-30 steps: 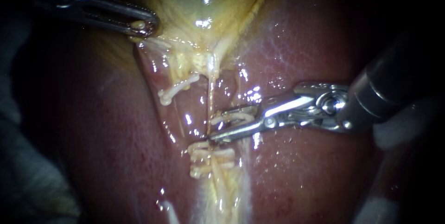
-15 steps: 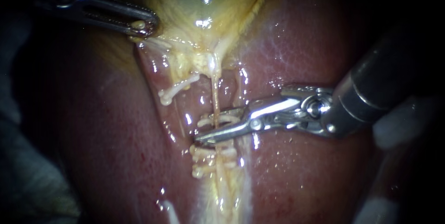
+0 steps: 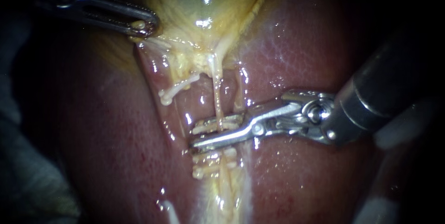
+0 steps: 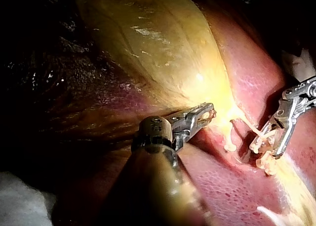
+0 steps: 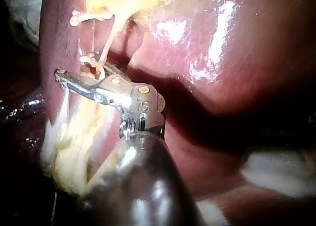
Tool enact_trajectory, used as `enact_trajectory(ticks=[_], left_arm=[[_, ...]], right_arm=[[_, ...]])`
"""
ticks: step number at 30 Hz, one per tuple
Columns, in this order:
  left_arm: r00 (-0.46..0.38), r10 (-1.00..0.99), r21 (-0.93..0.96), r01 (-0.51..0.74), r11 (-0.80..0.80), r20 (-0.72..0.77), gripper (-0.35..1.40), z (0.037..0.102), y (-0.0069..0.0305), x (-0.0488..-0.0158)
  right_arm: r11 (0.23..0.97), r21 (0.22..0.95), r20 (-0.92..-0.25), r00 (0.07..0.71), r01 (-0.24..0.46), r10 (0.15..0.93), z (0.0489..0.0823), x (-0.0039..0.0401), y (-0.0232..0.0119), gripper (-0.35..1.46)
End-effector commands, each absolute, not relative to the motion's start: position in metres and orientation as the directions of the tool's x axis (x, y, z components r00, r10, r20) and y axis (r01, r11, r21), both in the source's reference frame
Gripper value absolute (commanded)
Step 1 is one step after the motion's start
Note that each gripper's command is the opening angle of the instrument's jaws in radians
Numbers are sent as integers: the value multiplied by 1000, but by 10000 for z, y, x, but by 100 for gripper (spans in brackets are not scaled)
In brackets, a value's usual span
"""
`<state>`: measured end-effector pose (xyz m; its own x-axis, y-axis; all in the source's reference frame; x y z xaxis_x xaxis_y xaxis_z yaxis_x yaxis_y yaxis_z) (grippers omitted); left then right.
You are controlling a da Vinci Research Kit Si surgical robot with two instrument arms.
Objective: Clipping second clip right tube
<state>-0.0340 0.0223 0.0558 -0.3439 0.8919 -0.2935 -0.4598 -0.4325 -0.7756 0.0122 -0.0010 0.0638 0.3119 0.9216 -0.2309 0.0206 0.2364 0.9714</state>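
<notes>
Showing the endoscope field: the right instrument (image 3: 197, 139) enters from 3 o'clock and reaches the centre. Its jaws are narrow and still parted, holding an open pale clip (image 3: 217, 124), which lies across the right tube (image 3: 216, 95). This tube is a thin pale strand descending from the gallbladder (image 3: 199, 1) at 12 o'clock. Just toward 6 o'clock of the jaws, further clips (image 3: 206, 160) sit stacked on the same strand. Toward 10 o'clock of the jaws, a lone clip (image 3: 176, 89) crosses a separate strand. The left instrument (image 3: 141, 25) enters from 10 o'clock, its jaws clamped on the gallbladder's lower edge. Glistening red liver (image 3: 301, 43) flanks the strands on both sides. The right wrist view shows the jaws apart with the pale clip at their tips.
</notes>
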Motion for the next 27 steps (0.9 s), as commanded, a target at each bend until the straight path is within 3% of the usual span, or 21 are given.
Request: enact_trajectory(ticks=[1,11,27], left_arm=[[-344,892,-776,-459,-433,-294,-35,558,223,-339],[-344,892,-776,-459,-433,-294,-35,558,223,-339],[-344,892,-776,-459,-433,-294,-35,558,223,-339]], right_arm=[[231,973,-228,315,28,921,635,121,-9,50],[205,976,-217,324,71,921,622,114,-3,46],[197,977,-213,336,82,918,621,108,0,9]])
